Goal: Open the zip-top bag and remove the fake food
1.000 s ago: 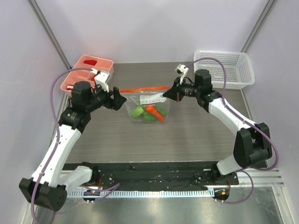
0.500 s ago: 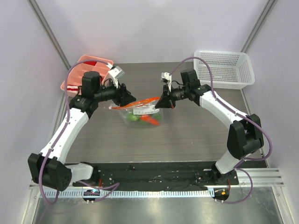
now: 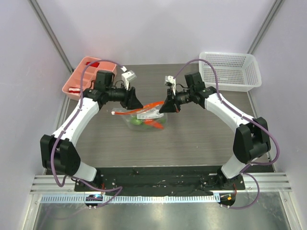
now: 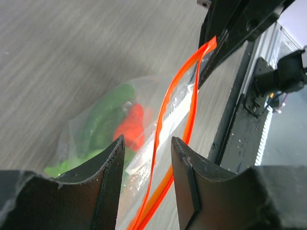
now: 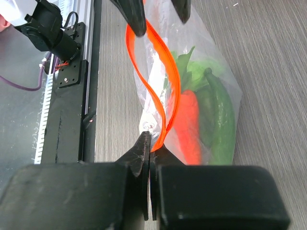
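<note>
1. Contents of the zip-top bag (image 3: 144,118) blur through the crinkled plastic. I make out the fake food (image 5: 189,120) as an orange piece beside green ones, but I cannot count the green ones. From overhead, both pincers' fingertips are too small for me to read.
2. Left gripper (image 4: 147,141): the jaws stand partly apart, straddling the orange zip strip (image 4: 165,110), whose two lips run up between the fingers (image 4: 110,177). I cannot tell whether either pad touches the strip, and I see nothing pinched.
3. Right gripper (image 5: 148,140): the jaws are pressed together on the bag's top edge, at the end of the strip farthest from the left pincer. Just ahead of its tips the lips bow apart, so the mouth gapes a little.
4. The bag spans the gap between the two pincers, and its belly with the food sags below them. I cannot tell whether it rests on the table (image 3: 201,139).
5. Both arms reach forward and inward, forearms angled toward each other, with the pincers facing across the bag.
</note>
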`<act>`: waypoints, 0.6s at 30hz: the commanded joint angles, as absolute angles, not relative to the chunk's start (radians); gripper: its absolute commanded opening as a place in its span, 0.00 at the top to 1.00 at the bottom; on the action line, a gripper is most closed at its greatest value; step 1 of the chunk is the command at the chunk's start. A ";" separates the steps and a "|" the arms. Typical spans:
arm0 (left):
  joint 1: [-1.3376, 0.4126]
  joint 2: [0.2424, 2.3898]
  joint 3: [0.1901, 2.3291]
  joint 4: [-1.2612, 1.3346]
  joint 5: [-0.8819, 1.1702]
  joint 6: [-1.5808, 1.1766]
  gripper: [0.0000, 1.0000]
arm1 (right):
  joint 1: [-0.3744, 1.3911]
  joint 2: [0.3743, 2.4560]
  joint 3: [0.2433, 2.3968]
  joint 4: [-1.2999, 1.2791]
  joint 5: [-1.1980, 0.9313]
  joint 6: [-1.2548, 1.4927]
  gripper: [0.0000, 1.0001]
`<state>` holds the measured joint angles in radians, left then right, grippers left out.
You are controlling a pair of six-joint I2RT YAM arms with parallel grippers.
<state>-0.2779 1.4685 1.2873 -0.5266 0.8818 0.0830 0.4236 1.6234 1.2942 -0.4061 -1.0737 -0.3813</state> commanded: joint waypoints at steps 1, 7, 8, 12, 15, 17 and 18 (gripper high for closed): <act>-0.302 1.482 1.336 -0.598 0.960 0.138 0.56 | 0.429 1.594 1.335 -0.408 -1.101 -0.399 0.99; -0.319 1.520 1.341 -0.623 0.900 0.144 0.54 | 0.433 1.586 1.328 -0.403 -1.104 -0.396 0.99; -0.324 1.523 1.345 -0.630 0.896 0.143 0.54 | 0.434 1.586 1.328 -0.403 -1.106 -0.394 0.99; -0.348 1.520 1.344 -0.647 0.845 0.161 0.57 | 0.437 1.585 1.328 -0.405 -1.098 -0.391 0.99; -0.348 1.529 1.350 -0.646 0.812 0.155 0.63 | 0.443 1.583 1.331 -0.402 -1.098 -0.385 0.99; -0.348 1.537 1.356 -0.643 0.783 0.138 0.72 | 0.448 1.582 1.336 -0.400 -1.089 -0.376 0.98; -0.348 1.540 1.362 -0.644 0.761 0.126 0.83 | 0.451 1.580 1.338 -0.399 -1.078 -0.367 0.96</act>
<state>-0.3470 1.5314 1.3109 -0.6365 0.8326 0.1379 0.4374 1.6230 1.2942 -0.4107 -1.0786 -0.3824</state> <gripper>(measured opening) 0.313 0.019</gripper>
